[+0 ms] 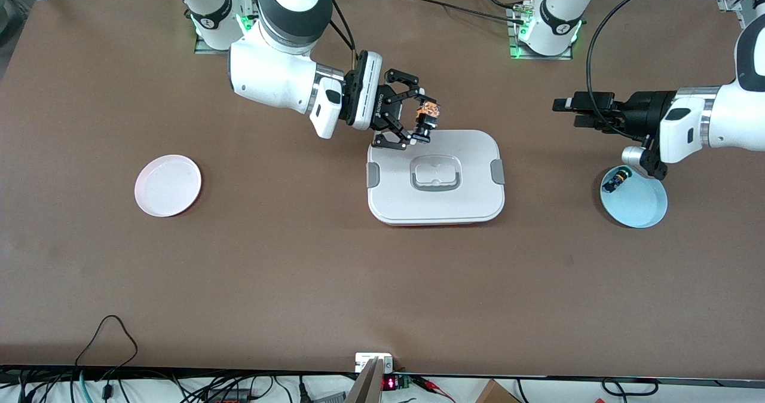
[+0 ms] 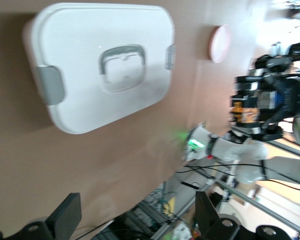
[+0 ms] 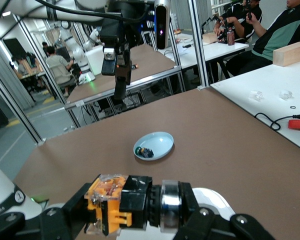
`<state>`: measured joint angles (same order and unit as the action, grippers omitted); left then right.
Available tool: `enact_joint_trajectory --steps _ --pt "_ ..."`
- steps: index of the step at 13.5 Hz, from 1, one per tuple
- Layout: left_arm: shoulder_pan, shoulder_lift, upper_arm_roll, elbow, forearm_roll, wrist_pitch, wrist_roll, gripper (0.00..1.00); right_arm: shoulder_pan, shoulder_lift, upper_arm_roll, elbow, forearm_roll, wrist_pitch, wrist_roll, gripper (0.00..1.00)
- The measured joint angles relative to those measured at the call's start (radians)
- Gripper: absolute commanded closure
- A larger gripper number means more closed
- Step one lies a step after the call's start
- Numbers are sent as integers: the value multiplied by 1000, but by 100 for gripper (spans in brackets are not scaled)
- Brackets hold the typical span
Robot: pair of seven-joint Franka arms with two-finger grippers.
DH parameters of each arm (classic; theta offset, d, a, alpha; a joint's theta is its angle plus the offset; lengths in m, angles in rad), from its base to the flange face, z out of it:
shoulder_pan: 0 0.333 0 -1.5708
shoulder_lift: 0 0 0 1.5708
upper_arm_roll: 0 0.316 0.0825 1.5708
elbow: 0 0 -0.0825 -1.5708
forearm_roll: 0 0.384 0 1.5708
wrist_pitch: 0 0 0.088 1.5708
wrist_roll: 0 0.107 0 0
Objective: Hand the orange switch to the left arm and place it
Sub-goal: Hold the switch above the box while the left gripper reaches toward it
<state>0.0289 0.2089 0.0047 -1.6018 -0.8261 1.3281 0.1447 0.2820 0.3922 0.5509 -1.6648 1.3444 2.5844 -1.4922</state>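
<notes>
Carrying the orange switch (image 1: 427, 118) over the box (image 1: 436, 194).

We see the white box mid-table, largest of all; the pink plate (image 1: 168, 185) lies at its nine o'clock and the blue plate (image 1: 639, 202), with a small black switch (image 1: 615, 180), at its three o'clock. Our right gripper (image 1: 418, 119) is clamped on the orange switch above the box's twelve-o'clock edge. Our left gripper (image 1: 565, 110), fingers spread apart, moves above the table near the blue plate.

Brown table (image 1: 299, 271) w/ aluminium frame posts (image 3: 200, 45) around it. Adjacent white desks (image 3: 270, 85), seated people (image 3: 285, 30). Cables (image 1: 107, 337) along table's camera-side edge.
</notes>
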Motion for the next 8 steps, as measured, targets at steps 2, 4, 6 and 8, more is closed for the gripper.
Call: enact_joint_trajectory --steps 2,4,6,8 --pt "-2 16 -3 -25 -193 -1 0 0 16 1 0 27 92 0 -5 90" --pt "-3 33 -4 -69 -372 13 4 0 33 8 0 55 173 0 -41 90" --pt "-4 41 -22 -138 -484 50 26 0 38 16 -1 71 251 0 -111 90" --pt "-6 39 -63 -225 -588 90 43 0 40 31 -1 73 346 0 -218 90"
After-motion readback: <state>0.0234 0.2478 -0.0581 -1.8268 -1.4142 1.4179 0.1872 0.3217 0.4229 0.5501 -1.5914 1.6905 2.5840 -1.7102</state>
